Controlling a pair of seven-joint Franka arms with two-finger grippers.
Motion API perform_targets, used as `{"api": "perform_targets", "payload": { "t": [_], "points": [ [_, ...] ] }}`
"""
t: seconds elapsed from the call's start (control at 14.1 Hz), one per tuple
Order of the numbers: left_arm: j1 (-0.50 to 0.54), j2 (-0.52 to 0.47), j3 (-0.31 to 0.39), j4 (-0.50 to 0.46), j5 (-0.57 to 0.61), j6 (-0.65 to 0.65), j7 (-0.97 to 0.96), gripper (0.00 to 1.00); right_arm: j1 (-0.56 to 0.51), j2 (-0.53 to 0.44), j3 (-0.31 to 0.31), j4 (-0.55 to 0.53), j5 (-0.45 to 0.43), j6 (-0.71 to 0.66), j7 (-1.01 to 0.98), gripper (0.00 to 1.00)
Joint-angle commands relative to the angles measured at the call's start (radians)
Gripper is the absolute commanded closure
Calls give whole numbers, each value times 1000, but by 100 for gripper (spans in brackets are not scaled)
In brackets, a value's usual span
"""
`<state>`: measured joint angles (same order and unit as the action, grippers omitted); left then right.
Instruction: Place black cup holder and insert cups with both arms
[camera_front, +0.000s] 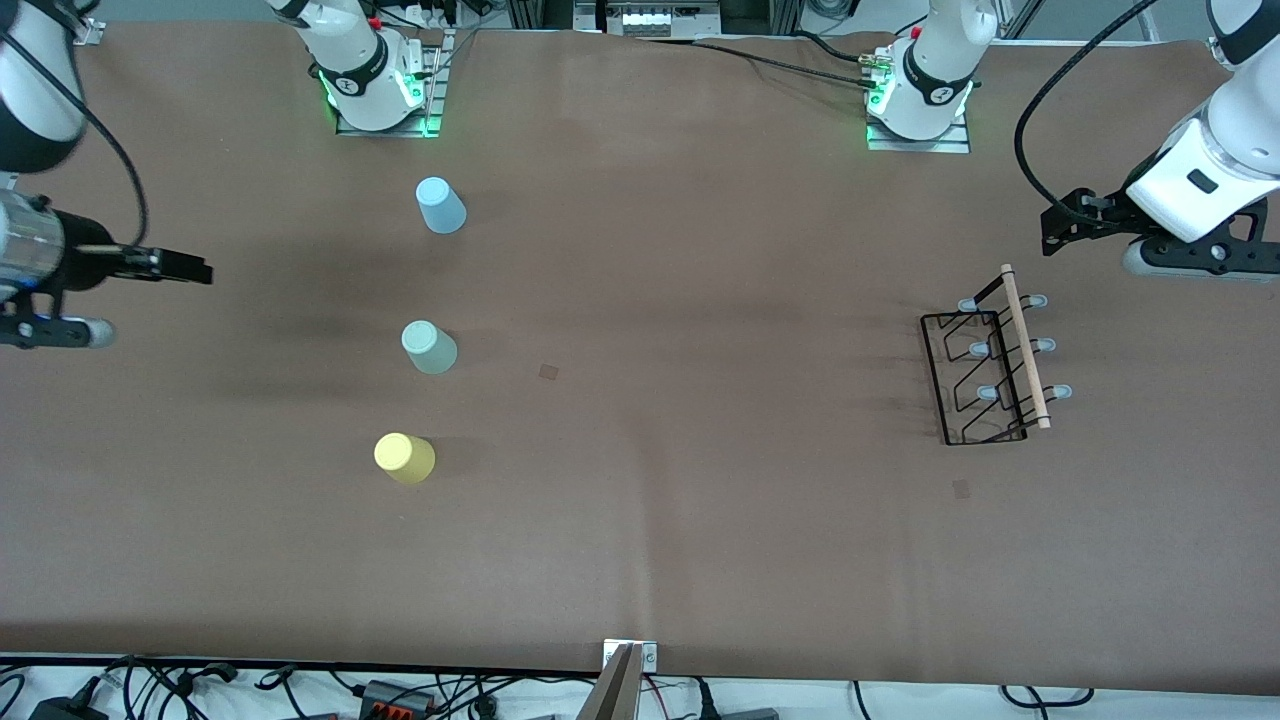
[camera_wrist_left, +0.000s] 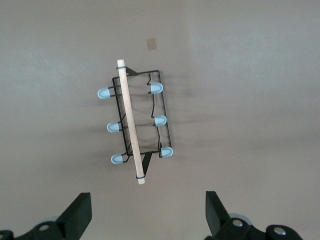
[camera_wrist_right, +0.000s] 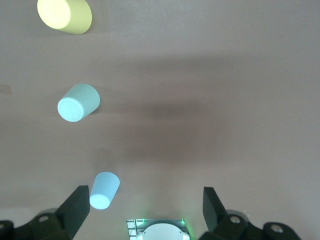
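The black cup holder sits on the brown table toward the left arm's end, its wooden rod handle on top. It also shows in the left wrist view. My left gripper hangs open and empty in the air beside the holder, its own view showing it apart from the rod's end. Three cups stand upside down in a row toward the right arm's end: light blue, pale green, yellow. My right gripper is open and empty, up over the table's end.
The right wrist view shows the yellow cup, green cup and blue cup. The arm bases stand along the table's back edge. Small tape marks lie on the cloth. A clamp sits at the near edge.
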<state>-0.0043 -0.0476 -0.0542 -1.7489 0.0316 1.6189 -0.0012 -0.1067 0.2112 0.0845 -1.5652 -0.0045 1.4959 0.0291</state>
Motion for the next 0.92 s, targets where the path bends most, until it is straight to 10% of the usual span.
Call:
{"api": "perform_targets", "payload": {
  "t": [0.0,0.5,0.85],
  "points": [
    [4,52,-1,17,8,-39,7,0,12,-102,0,-233,14,215,-9,0],
    [29,270,0,23,14,63,-13,0,157,-162,1,-591,15,691,165,0],
    [89,285,2,-44,21,261,-14,0,190,-161,1,-642,15,761,206,0]
  ]
}}
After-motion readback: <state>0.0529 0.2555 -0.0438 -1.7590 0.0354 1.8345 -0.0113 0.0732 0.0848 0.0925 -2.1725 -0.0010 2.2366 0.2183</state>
